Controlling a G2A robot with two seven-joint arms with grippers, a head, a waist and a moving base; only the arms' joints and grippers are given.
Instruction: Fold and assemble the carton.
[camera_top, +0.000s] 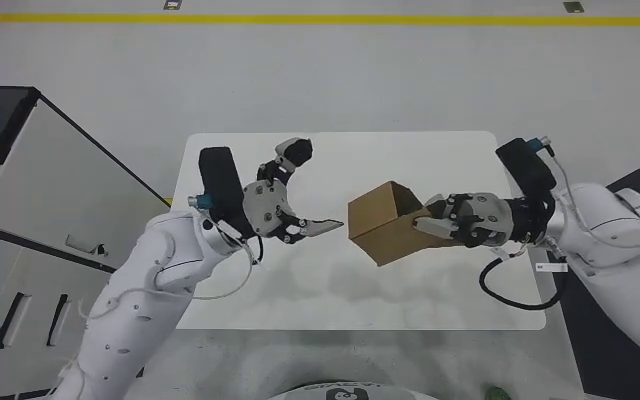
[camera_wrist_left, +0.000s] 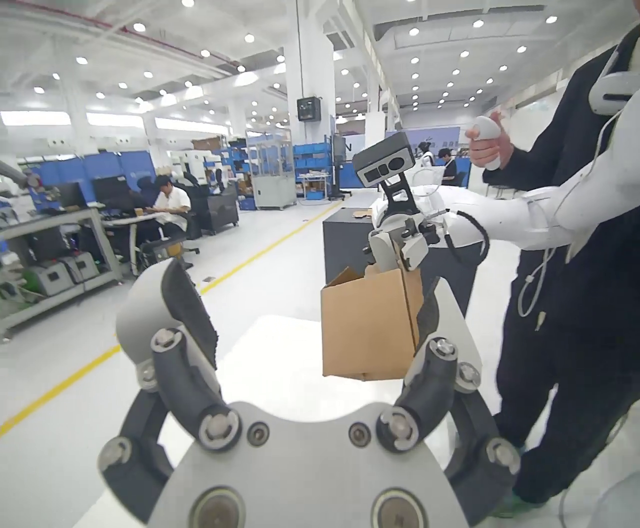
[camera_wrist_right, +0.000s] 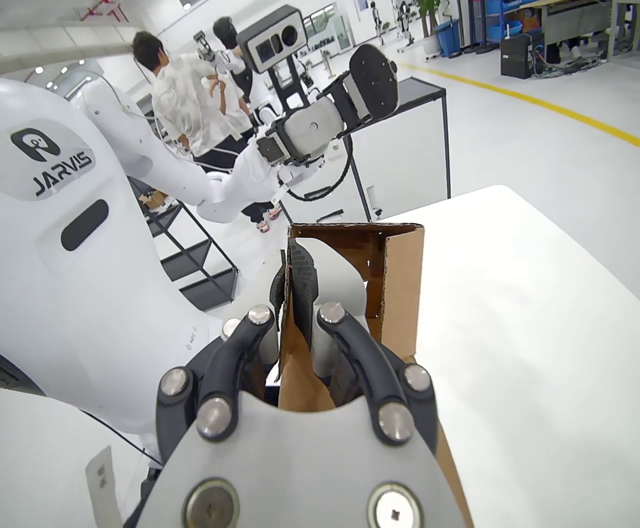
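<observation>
- Top view: the left gripper (camera_top: 314, 189) is spread wide and holds nothing. Its nearer fingertip points at the carton (camera_top: 385, 224), close to it but apart. The brown carton sits tilted over the right-middle of the white table (camera_top: 300, 290), with its open end turned up and away. The right gripper (camera_top: 436, 216) meets it at its right side.
- Left wrist view: the two spread fingers frame the carton beyond them. The carton's closed side faces this gripper, with the right gripper at its far upper edge.
- Right wrist view: the right gripper is pressed together on one carton wall, one finger inside the open end and the other outside.
</observation>
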